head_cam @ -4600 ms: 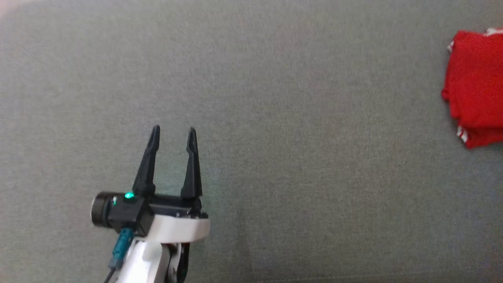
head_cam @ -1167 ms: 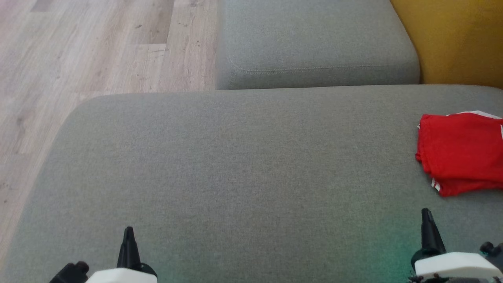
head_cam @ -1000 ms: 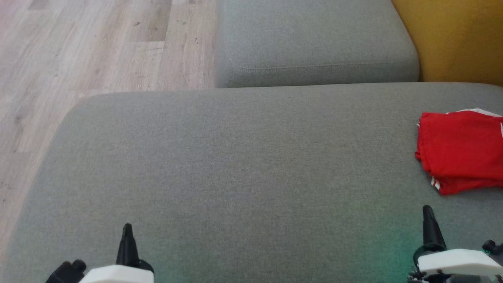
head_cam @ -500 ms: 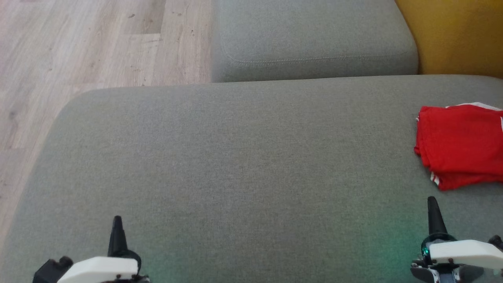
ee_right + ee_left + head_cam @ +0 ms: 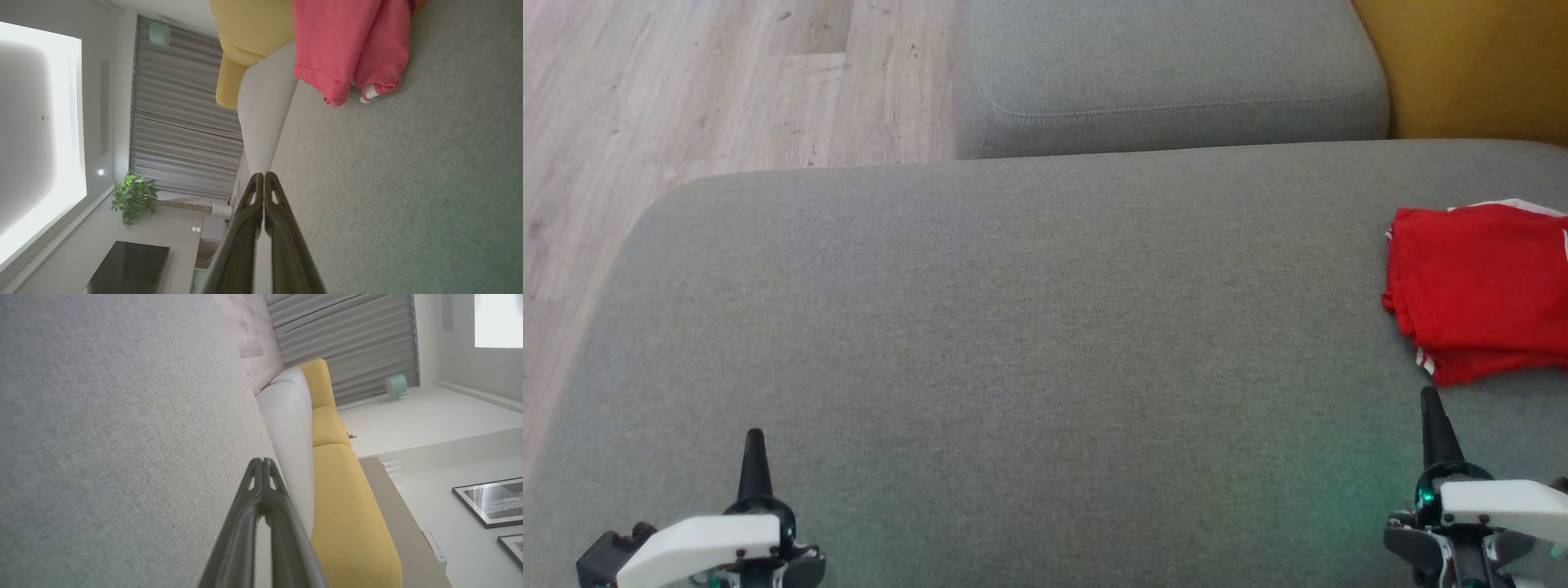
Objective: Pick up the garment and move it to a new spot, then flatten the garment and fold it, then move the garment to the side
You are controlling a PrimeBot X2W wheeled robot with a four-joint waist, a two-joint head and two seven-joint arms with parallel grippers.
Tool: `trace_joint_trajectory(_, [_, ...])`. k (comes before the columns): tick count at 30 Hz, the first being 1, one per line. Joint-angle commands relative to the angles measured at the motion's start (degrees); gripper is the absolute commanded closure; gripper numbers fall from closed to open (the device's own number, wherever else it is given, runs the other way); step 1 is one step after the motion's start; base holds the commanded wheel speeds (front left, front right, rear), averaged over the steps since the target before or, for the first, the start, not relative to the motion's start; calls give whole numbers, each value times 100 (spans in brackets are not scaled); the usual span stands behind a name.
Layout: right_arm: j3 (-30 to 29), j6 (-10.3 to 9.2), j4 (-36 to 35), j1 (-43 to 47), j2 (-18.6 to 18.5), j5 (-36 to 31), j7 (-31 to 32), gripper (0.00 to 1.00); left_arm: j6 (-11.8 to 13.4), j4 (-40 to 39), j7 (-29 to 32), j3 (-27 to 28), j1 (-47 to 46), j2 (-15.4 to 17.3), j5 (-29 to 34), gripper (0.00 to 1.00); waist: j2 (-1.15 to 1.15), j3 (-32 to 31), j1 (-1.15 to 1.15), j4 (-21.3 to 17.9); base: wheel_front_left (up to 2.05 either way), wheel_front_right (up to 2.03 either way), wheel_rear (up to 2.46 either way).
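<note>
The folded red garment (image 5: 1482,290) is lying at three o'clock on the grey cushion (image 5: 1029,327). The left gripper (image 5: 754,441) at seven o'clock and the right gripper (image 5: 1429,400) at five are hovering with fingers pressed together, holding nothing.

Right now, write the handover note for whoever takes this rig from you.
Left gripper: jaws shut, empty, at the near left of the grey cushion.
Right gripper: jaws shut, empty, just short of the red garment, not touching it.
The red garment lies folded at the cushion's right side, partly cut off by the edge of the head view.
Done, by the look of it: folding and setting aside.
Left: probably nothing; check that the fold is tidy.
</note>
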Motion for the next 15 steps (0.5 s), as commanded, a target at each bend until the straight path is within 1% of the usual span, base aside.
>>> trace_joint_trajectory(1, [75, 33, -180, -388, -40, 191, 44, 100, -52, -173, 44, 245, -326, 55, -162, 100, 0, 14, 0, -7, 0, 0, 0])
trace_joint_trajectory(15, [-32, 37, -175, -629, -43, 1160, 276, 100, -203, -166, 287, 511, -521, 48, -1092, 100, 0, 147, 0, -64, 0, 0, 0])
